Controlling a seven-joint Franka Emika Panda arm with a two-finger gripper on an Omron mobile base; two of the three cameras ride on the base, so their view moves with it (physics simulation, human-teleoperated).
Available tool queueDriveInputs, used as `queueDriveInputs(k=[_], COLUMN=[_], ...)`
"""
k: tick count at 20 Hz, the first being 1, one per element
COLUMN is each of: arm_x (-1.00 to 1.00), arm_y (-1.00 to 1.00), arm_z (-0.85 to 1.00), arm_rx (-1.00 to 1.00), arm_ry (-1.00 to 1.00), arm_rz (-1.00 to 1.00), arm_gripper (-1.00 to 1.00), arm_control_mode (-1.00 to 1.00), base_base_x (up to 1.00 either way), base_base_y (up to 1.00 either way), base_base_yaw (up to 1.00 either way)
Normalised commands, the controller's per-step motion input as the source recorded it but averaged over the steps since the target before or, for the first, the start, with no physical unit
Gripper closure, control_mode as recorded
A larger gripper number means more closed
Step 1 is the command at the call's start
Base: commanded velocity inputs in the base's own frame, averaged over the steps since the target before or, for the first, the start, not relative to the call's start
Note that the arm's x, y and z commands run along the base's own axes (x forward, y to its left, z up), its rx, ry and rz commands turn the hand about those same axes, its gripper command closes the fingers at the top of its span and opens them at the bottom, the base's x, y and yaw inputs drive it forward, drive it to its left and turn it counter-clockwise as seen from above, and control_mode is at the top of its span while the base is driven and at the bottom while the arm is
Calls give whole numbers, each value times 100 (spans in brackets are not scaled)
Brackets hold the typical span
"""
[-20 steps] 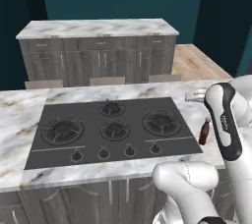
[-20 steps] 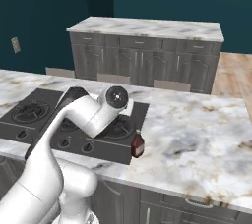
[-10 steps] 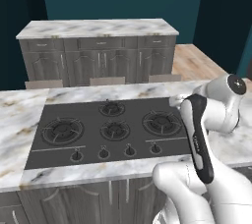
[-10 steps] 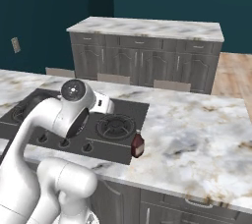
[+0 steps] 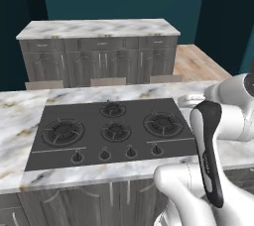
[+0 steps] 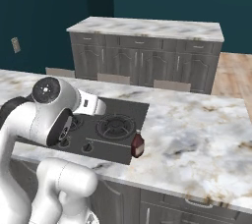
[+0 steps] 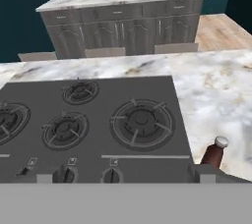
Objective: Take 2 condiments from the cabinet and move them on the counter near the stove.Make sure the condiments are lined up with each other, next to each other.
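You see the small dark red-brown bottle with a narrow neck and pale cap (image 6: 137,145) standing upright on the white-grey marble counter with tan and grey veins (image 6: 197,134), just beside the front right corner of the flat black gas cooktop with four round burners (image 6: 115,127); in the hand view this bottle (image 7: 215,152) sits at about 4 o'clock from the large right burner. The two-finger gripper stands with its jaws wide apart and grips nothing. Beyond the cooktop, at 12 o'clock, you see a second marble-topped run of grey wood-grain low cabinets (image 5: 99,59) against the teal wall.
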Motion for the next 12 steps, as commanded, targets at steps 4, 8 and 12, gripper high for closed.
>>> queueDriveInputs(k=[4, 8, 12], arm_x=[-39, -33, -31], arm_y=[0, 0, 0], arm_z=[45, 17, 13], arm_rx=[-9, -3, -1], arm_ry=[0, -1, -2], arm_rz=[-17, -2, -1], arm_gripper=[-100, -100, -100], arm_control_mode=[-100, -100, -100], base_base_x=[0, 0, 0], base_base_y=[0, 0, 0], base_base_yaw=[0, 0, 0])
